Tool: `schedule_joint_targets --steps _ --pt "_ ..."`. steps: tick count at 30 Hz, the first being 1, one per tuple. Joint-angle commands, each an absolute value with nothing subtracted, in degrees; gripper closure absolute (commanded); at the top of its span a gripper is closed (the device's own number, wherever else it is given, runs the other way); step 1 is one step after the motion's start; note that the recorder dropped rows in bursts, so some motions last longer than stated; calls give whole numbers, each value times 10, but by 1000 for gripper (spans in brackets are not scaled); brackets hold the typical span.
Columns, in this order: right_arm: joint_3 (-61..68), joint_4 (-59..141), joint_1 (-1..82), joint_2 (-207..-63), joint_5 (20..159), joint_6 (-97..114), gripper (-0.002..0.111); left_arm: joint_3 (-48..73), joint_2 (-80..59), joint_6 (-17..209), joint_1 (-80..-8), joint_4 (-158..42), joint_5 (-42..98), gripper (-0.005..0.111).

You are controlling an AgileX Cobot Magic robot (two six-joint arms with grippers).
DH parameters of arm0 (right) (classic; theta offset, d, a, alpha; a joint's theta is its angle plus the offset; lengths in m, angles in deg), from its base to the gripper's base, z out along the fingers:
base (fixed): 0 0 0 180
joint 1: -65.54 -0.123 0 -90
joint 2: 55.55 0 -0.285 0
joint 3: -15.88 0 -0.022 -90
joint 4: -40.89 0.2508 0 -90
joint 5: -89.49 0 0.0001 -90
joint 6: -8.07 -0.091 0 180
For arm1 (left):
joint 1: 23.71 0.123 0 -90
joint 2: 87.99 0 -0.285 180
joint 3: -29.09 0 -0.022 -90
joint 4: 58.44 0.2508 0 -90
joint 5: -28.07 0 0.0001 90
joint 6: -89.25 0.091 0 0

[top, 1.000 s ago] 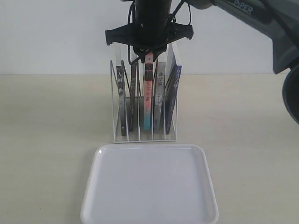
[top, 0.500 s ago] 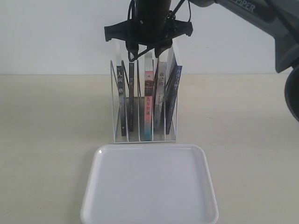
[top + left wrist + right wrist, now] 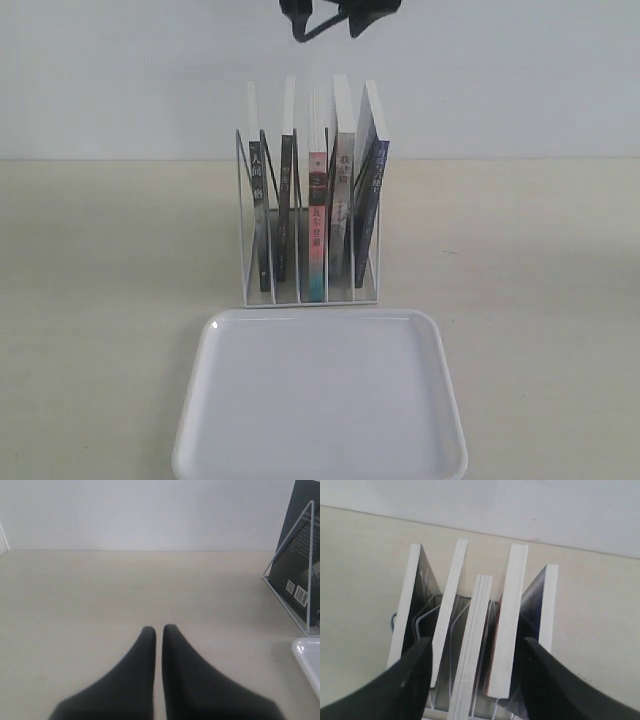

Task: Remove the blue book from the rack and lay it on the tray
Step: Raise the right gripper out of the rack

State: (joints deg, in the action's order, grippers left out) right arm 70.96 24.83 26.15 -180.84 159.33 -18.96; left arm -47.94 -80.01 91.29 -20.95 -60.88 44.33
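The white wire rack (image 3: 246, 240) stands behind the tray (image 3: 320, 400) and holds several upright books. The blue book (image 3: 372, 195) is in the rightmost slot, leaning slightly, its dark blue spine facing the tray. My right gripper (image 3: 327, 25) hangs high above the rack, only its finger ends showing at the top edge. In the right wrist view it (image 3: 476, 642) is open, its fingers straddling the middle books from above, touching none; the blue book (image 3: 539, 605) lies just outside one finger. My left gripper (image 3: 159, 630) is shut and empty over bare table.
A pink-and-teal-spined book (image 3: 317, 225) fills the middle slot, with black-spined books (image 3: 260, 215) beside it. The left wrist view shows the rack's side (image 3: 299, 560) and a corner of the tray (image 3: 307, 655). A pale wall rises behind the table.
The right gripper opened, let go of the pink-and-teal-spined book, which sank back into its slot, and rose well above the rack. The arm has left most of the exterior view.
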Motion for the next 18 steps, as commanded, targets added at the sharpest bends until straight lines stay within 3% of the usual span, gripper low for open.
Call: schedule_joint_targets --steps 1,6,12,18 --pt "713 213 263 -1768 1594 -176 57 -481 -802 912 -209 -608 439 103" --pt "713 222 265 -1734 1594 -153 58 -481 -802 912 -209 -608 439 103" --pt "713 224 279 -1733 1594 -133 73 -481 -802 912 -209 -608 439 103" --pt "713 278 315 -1737 1594 -120 67 -481 -802 912 -209 -608 439 103"
